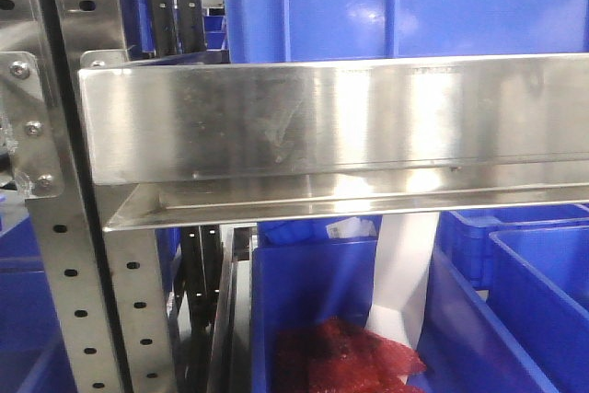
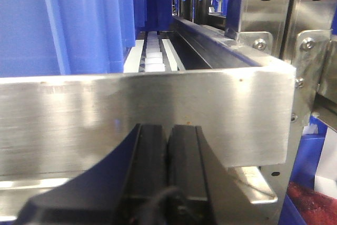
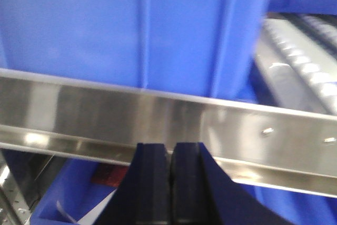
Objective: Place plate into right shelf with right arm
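Front view showed the shelf [image 1: 331,117] ledge above a blue bin [image 1: 322,292]; the plate was in no view. Left gripper [image 2: 167,146] and right gripper [image 3: 170,164] were both clenched, empty, near ledges.

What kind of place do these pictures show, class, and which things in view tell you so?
Probably a warehouse or factory storeroom. A stainless steel rack with perforated bolted uprights holds rows of blue plastic bins, and roller tracks run beneath them.
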Controlling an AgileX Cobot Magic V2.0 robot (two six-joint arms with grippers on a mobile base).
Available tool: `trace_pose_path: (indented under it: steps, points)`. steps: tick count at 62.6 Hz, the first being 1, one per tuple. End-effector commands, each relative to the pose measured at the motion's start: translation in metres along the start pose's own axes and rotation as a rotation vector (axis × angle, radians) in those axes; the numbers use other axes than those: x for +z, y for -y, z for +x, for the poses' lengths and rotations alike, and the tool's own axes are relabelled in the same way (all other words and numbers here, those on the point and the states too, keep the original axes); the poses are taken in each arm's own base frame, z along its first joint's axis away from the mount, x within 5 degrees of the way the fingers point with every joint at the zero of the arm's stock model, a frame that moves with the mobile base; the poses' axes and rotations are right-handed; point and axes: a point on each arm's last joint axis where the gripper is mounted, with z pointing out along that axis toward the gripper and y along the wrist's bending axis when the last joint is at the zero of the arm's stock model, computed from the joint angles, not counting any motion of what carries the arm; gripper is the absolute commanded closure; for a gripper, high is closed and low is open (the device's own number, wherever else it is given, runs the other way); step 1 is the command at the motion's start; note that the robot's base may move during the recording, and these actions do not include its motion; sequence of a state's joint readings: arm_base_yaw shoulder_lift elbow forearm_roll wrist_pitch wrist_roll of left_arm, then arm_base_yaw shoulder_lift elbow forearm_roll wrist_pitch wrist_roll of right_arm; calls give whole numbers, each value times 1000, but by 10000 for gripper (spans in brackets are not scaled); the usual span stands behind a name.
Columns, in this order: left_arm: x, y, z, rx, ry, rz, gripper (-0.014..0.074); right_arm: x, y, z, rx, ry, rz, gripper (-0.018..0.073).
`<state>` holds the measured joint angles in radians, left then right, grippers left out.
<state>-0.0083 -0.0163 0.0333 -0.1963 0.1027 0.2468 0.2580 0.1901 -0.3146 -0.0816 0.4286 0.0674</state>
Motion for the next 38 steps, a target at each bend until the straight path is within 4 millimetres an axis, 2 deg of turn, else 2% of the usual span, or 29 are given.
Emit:
trace_pose_path:
  steps: [1,25,38]
  points:
    - [-1,-1,-5,-6,79,-15,643,0,-1,-7,-5,162,11,508]
    - [-1,-1,-5,-6,79,-15,643,5,9,51,65,370,188,508]
    - [-1,-1,-5,-6,79,-15,643,6,9,55,67,386,190,508]
